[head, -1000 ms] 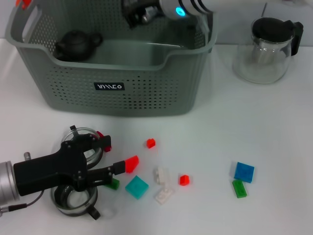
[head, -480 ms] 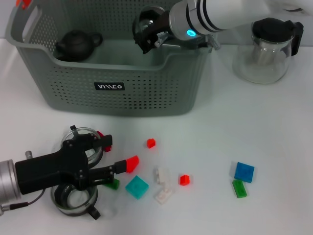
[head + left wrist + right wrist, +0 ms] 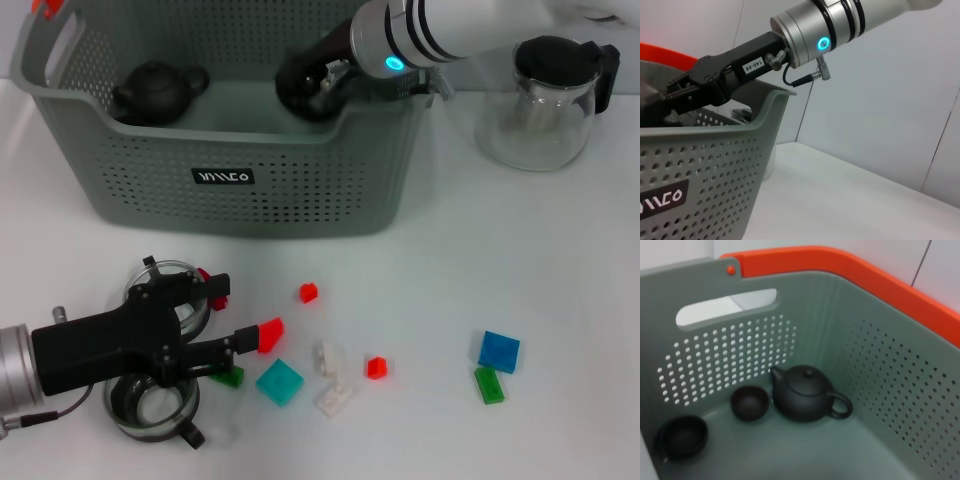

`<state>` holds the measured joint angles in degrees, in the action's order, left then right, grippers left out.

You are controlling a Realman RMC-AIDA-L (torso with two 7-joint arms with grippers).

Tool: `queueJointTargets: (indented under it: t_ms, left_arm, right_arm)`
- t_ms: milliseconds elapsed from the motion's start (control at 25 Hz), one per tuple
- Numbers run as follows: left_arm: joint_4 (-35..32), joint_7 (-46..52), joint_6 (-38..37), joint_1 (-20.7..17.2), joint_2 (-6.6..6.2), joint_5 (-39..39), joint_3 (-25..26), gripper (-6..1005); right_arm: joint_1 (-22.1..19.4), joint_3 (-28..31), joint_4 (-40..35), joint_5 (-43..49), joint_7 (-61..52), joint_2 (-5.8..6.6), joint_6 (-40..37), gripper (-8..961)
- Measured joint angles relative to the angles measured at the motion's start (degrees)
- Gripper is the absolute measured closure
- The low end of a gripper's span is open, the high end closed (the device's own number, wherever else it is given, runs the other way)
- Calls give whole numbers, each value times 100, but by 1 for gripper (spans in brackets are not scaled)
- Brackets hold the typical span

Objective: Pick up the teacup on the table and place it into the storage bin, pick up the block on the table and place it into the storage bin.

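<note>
The right tool (image 3: pixel 300 88) reaches down inside the storage bin (image 3: pixel 230 180), its tip sunk behind the near wall; it seems closed on a glass teacup (image 3: pixel 297 85), though the grip itself is hard to make out. Inside the bin sit a black teapot (image 3: pixel 805 394) and two small dark cups (image 3: pixel 749 402). The left tool (image 3: pixel 240 345) rests low over the counter (image 3: pixel 560 300), open near a red block (image 3: pixel 269 333) beside two glass cups (image 3: pixel 150 405) partly hidden beneath it.
</note>
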<state>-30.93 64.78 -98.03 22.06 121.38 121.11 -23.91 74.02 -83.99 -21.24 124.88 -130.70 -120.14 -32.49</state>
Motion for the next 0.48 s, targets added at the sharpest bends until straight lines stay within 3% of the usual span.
queueJointTargets:
  t_ms: [40,200,360,480]
  left_arm:
    - [0,0,2,-1,0,0,1,165]
    - [0,0,10,-28,0,0,7,165]
    - [0,0,4,-48,-5,0,22,165]
    - [-1,0,-2,-58,-7,-1,28,165]
  right_arm:
    - [-13,11,-42,3,-5,0,6,890]
    - [-383,337,-730,-11,-8,18,-109,719]
    - [-1218,1051,-2284,-170,19,8,-784,491]
    - [-2131,1412,-3493,-1118,478,-1,-1274,491]
